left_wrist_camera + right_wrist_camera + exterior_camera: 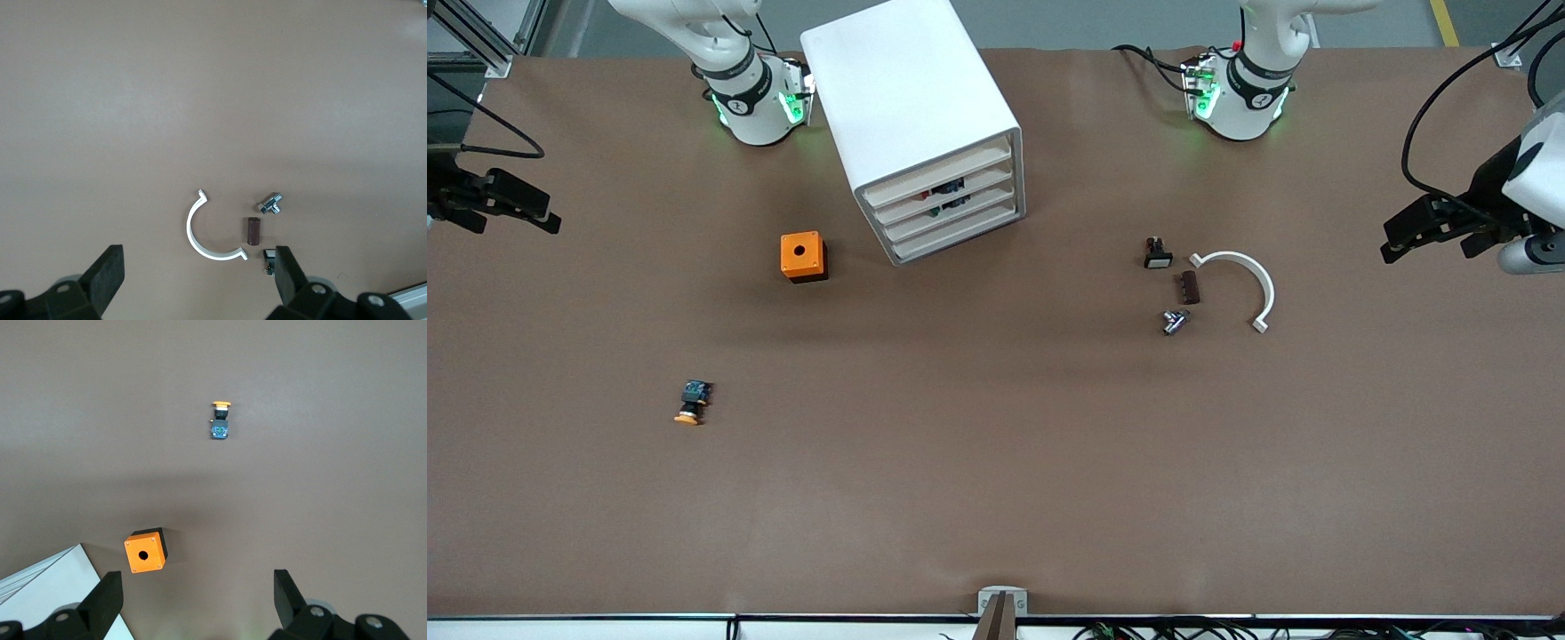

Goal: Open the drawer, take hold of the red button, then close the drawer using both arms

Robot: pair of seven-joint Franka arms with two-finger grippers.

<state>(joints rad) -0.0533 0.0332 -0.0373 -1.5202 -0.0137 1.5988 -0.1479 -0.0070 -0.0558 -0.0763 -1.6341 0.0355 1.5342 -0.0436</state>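
Your black two-finger left gripper (1427, 233) and right gripper (503, 203) are hovering wide open at the table ends; the second white plastic drawer (951, 189) is sitting shut, orange cube (803, 256) at its 9 o'clock.

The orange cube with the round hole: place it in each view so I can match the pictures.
Front view: the orange cube sits on the table beside the white cabinet, toward the right arm's end.
Left wrist view: not in it.
Right wrist view: the cube lies close to the cabinet's corner.
Shared landmark: the orange-yellow capped button.
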